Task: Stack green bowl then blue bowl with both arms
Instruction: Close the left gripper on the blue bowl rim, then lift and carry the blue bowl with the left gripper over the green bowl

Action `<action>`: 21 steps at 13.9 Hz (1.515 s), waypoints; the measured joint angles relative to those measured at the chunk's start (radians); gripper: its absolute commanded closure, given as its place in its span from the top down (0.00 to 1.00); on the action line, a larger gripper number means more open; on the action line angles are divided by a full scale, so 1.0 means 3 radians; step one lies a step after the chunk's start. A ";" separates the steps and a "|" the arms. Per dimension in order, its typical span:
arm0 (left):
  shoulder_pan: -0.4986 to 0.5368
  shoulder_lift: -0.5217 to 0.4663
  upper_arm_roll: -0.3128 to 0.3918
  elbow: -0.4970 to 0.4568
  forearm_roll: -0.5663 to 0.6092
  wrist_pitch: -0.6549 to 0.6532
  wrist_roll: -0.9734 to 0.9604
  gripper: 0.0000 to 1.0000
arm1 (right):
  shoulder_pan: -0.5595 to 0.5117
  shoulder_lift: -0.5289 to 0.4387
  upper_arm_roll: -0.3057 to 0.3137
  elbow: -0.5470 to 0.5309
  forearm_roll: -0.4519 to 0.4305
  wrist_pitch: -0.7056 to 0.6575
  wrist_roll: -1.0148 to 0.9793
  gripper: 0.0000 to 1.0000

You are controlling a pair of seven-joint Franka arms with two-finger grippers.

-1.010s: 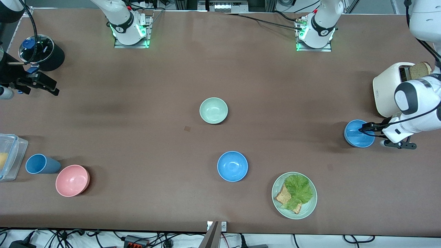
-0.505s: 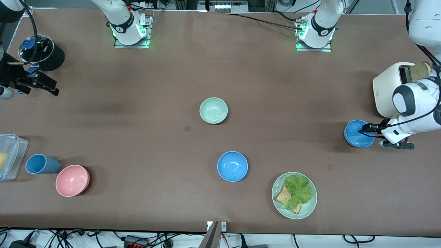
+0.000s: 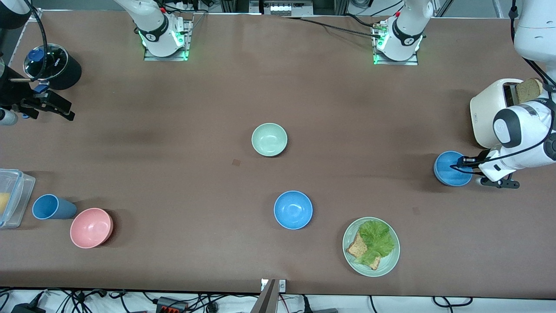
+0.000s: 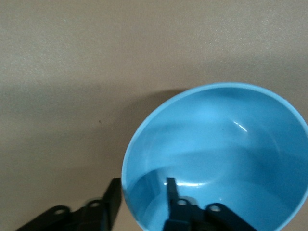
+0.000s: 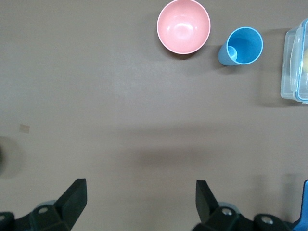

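Where the brown desk (image 3: 278,87) carries the whole lot, the entries run from biggest to smallest

Left arm (image 3: 521,139): white, black bands, reaching down at its own end of the desk. Left end effector (image 3: 464,164) straddles the rim of a blue bowl (image 3: 449,169); in the left wrist view one finger (image 4: 171,190) sits inside that bowl (image 4: 216,144), the other outside the wall, the two narrowed around the rim, though full contact cannot be confirmed.

Right arm (image 3: 13,87): dark wrist parts visible at its own end of the desk, waiting. Right end effector (image 5: 139,199) hangs over bare desk with fingers spread wide and nothing between them.

White toaster (image 3: 488,111), a bread slice (image 3: 529,89) standing in its slot, just beside the left arm.

Black round container (image 3: 54,65) near the right arm.

Clear plastic box (image 3: 13,195) at the desk edge, right arm's end.

Pale green plate (image 3: 347,256) with lettuce and toast, close to the front camera.

Pink bowl (image 3: 91,228), just beside the blue cup (image 3: 52,207) standing upright.

Second blue bowl (image 3: 293,210), mid-desk, upright, empty.

Green bowl (image 3: 269,139), mid-desk, farther from the front camera than the second blue bowl, upright, empty, well apart from both end effectors
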 measured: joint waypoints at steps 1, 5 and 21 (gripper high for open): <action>0.0000 0.0000 0.0000 0.0001 0.0000 0.0001 0.0000 0.13 | 0.0000 0.0001 0.0000 0.0000 0.0000 0.0000 0.0000 1.00; 0.0000 -0.0008 -0.0010 0.0025 -0.0006 -0.0023 -0.0004 0.01 | -0.0012 0.0005 0.0004 0.0000 -0.0001 -0.0001 0.0000 1.00; -0.0022 -0.0732 -0.1017 0.0406 -0.0515 -0.1554 -0.1070 0.00 | -0.0118 0.0005 0.0155 0.0011 -0.0001 -0.0112 0.0000 1.00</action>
